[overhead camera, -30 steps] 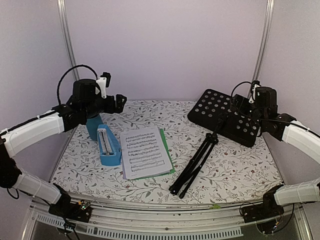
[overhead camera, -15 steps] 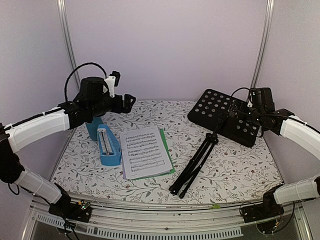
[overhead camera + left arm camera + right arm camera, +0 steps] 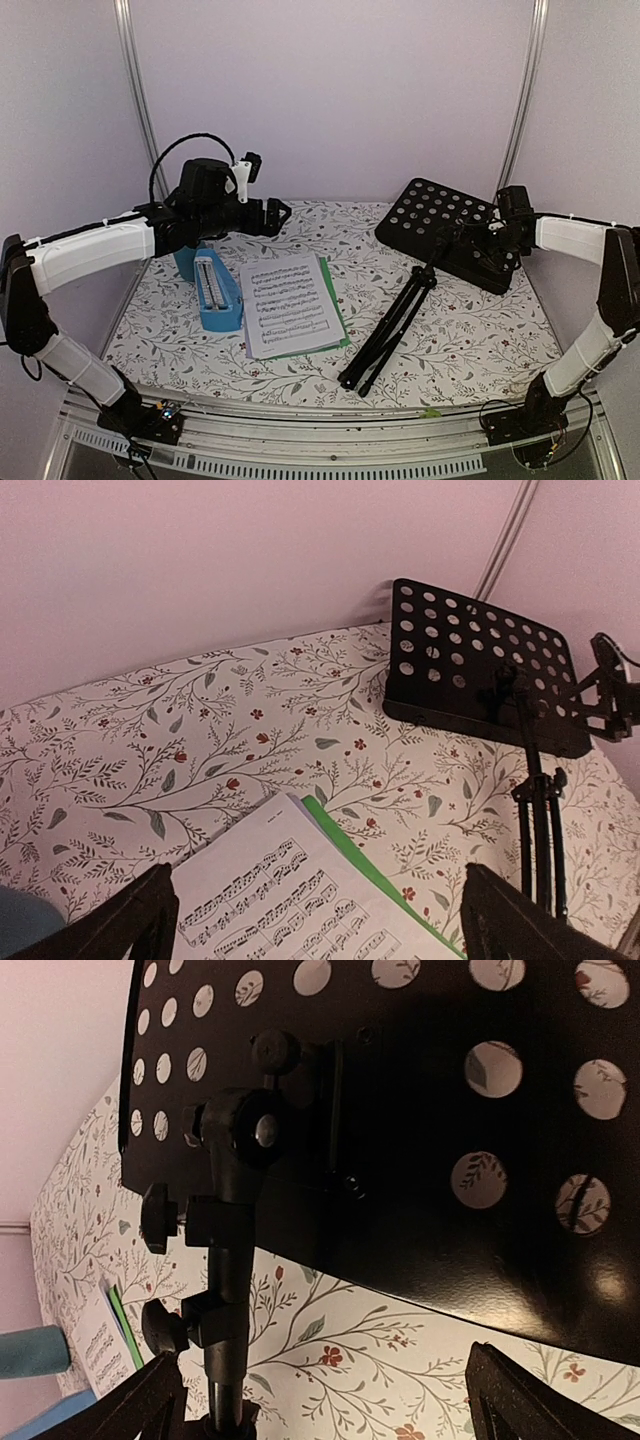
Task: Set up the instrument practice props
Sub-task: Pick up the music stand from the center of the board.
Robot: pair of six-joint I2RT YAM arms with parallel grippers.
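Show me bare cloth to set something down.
Widest free patch: the near right, between the folded tripod legs and the table's right edge. Another lies at the far middle, between the sheet-music pages and the perforated desk. Left is crowded: teal cup, metronome and pages sit close.

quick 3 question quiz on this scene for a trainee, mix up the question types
1. True or false: the music stand stands upright on spread legs.
2. In the top view, what lies just to the right of the blue metronome? A) sheet-music pages B) teal cup C) music stand
3. Fill in: the left gripper and the right gripper both have their jaws ___, holding nothing.

Key: 1 false, it lies down with its legs folded; 2 A; 3 open.
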